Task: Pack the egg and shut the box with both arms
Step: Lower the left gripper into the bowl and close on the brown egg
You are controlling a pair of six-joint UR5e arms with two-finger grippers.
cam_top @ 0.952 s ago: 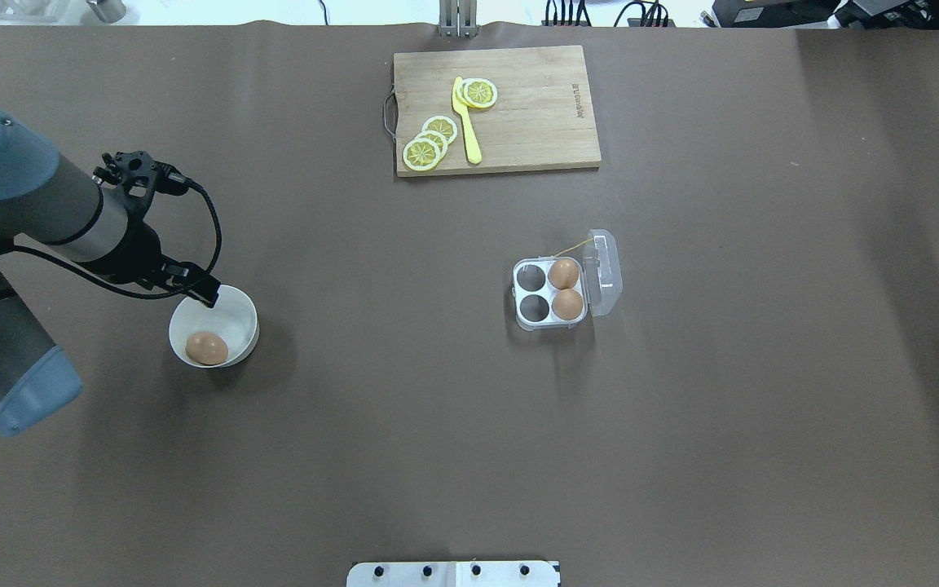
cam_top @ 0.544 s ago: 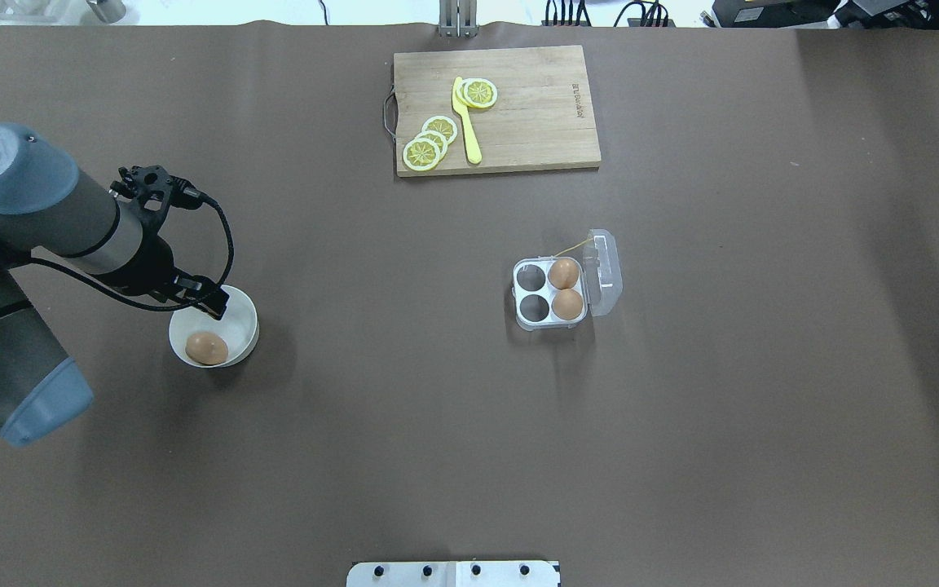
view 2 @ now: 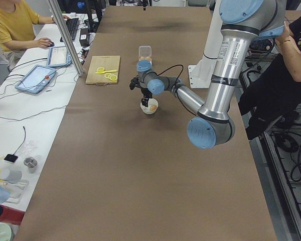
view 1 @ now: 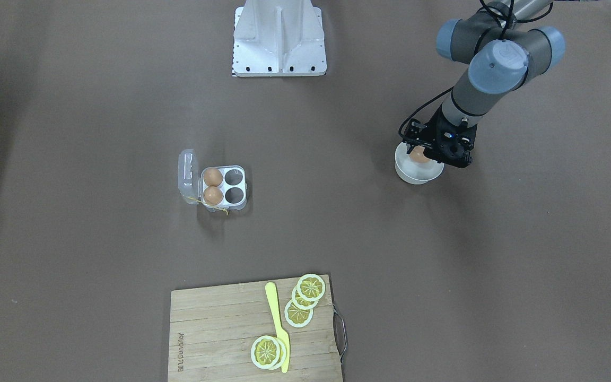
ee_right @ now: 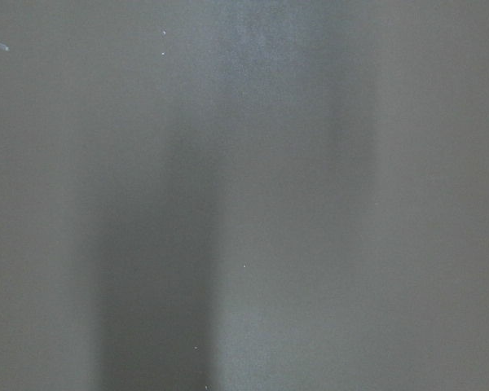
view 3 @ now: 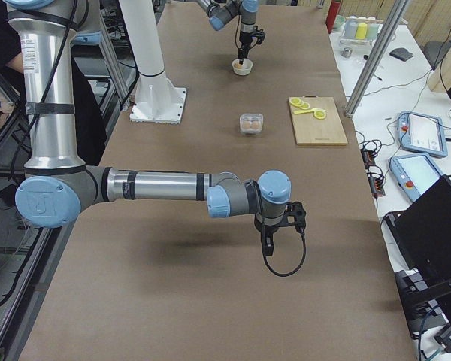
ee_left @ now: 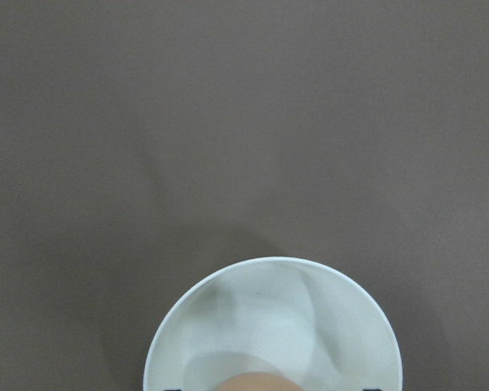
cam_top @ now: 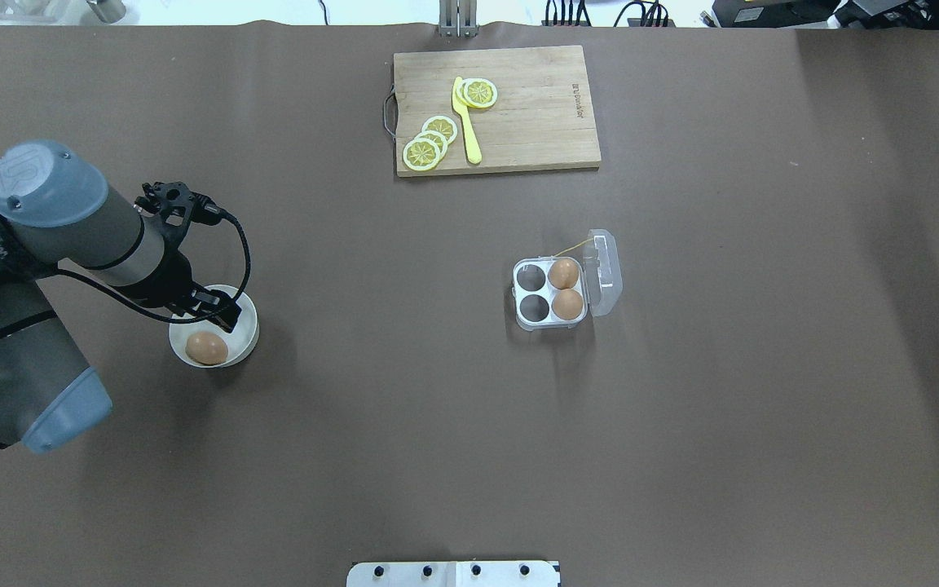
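Left claw (cam_top: 223, 316) has swung over the bowl (cam_top: 246, 334), pointing down, spread near egg (cam_top: 207, 348)

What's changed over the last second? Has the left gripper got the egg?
The left gripper has swung in from the far rim of the bowl to a spot over it, nearer the egg. It is open and holds nothing. The egg has not moved; the box is as before, lid open, two eggs inside.

Silver-grey left arm (cam_top: 103, 238), blue caps (cam_top: 46, 183) (black cable (cam_top: 247, 249))
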